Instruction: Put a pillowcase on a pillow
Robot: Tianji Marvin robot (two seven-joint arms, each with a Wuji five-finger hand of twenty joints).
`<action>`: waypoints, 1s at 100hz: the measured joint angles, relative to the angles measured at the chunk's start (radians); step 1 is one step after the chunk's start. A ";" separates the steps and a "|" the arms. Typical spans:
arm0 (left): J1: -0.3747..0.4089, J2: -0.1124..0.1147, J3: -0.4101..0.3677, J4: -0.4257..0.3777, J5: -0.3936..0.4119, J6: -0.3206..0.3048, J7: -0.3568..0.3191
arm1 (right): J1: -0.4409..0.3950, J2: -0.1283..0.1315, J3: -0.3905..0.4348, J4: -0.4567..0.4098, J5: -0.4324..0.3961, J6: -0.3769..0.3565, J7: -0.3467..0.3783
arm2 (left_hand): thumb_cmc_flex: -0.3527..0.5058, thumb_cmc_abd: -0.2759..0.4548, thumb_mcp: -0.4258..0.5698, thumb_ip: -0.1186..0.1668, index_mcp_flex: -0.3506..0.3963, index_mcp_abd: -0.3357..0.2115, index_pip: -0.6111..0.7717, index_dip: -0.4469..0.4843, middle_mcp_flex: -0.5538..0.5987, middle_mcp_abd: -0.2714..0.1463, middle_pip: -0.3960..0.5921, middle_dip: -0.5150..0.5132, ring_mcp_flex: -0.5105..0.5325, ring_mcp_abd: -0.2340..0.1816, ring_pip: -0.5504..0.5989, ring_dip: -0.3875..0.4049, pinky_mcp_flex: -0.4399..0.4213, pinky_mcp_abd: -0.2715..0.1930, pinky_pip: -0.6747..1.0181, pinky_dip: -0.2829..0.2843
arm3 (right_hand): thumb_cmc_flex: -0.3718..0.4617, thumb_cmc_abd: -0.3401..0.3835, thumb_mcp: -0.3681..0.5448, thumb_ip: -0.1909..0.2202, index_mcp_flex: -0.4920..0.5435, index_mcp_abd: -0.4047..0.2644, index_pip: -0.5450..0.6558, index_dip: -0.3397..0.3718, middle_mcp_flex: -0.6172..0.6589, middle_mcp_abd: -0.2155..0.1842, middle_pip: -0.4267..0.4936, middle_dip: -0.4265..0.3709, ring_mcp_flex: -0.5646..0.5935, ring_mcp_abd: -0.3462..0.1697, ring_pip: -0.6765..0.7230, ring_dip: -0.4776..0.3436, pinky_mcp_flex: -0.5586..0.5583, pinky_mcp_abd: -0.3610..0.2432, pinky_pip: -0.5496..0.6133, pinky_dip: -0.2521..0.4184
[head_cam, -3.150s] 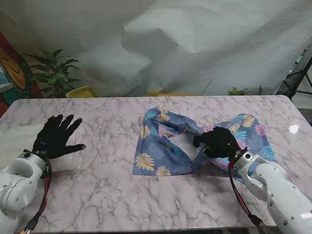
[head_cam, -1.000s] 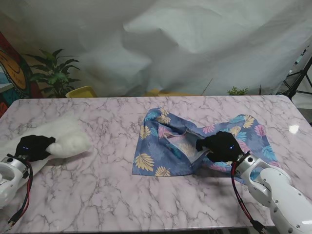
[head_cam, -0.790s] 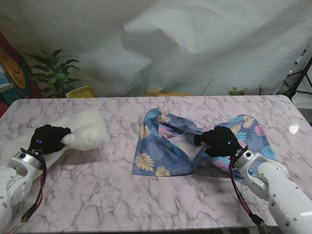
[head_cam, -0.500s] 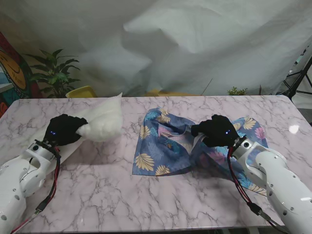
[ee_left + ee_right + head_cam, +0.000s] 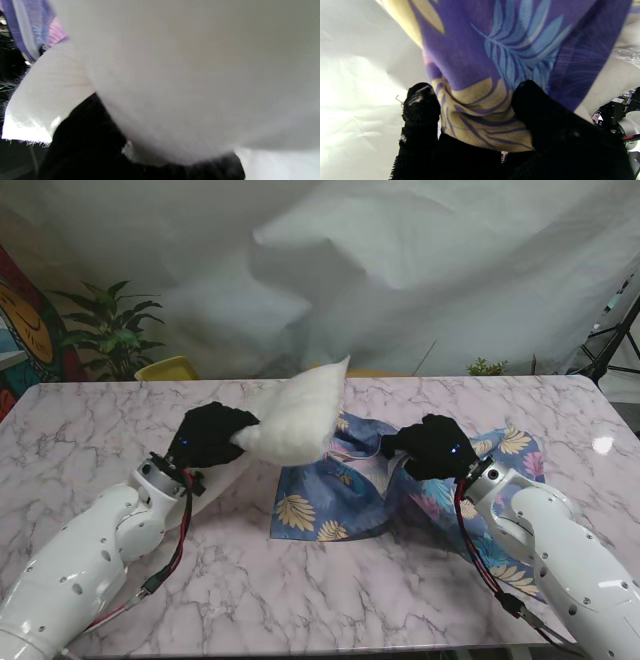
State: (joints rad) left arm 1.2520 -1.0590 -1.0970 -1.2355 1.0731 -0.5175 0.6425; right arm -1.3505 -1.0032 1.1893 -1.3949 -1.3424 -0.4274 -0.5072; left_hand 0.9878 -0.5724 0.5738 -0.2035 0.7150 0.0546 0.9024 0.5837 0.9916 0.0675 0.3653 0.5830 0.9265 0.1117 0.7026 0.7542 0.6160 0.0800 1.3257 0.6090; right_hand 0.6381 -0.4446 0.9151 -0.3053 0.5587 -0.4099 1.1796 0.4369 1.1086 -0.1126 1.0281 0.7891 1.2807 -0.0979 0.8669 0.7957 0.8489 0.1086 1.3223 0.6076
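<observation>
Right hand w/ fingers clamped on pillowcase edge, lifting it off marble table. Left hand fingers closed round white pillow, held over pillowcase's far-left corner. Plant behind.

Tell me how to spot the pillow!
Look at the marble table, then at the blue leafy pillowcase in its middle. Just over its left edge, the left hand holds up the pillow: plain white and puffy, with no leaf pattern.
</observation>
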 measured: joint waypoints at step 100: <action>-0.006 0.010 -0.068 -0.073 -0.012 -0.221 -0.335 | -0.029 0.008 0.023 0.006 -0.015 -0.006 0.005 | -0.001 0.000 0.001 -0.018 -0.002 -0.034 0.045 0.213 -0.005 -0.024 0.157 0.149 0.000 -0.026 0.076 0.160 -0.086 -0.002 -0.050 -0.077 | 0.000 0.000 0.000 0.000 0.000 0.000 0.000 0.000 0.000 -0.003 0.000 0.001 0.000 -0.002 0.000 0.000 0.000 -0.001 -0.002 0.000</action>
State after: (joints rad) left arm 1.2460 -1.0486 -1.1652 -1.3087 1.0606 -0.7387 0.3074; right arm -1.3791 -0.9954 1.2122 -1.3885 -1.3578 -0.4332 -0.5024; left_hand 0.9873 -0.5725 0.5746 -0.2210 0.7134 0.0202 0.9479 0.7964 0.9870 0.0433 0.5218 0.7317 0.9268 0.0854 0.7787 0.9145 0.5299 0.0782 1.2758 0.5321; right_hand 0.6381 -0.4446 0.9151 -0.3053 0.5587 -0.4099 1.1796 0.4369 1.1086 -0.1160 1.0283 0.7900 1.2812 -0.0998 0.8669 0.7957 0.8490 0.1080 1.3199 0.6077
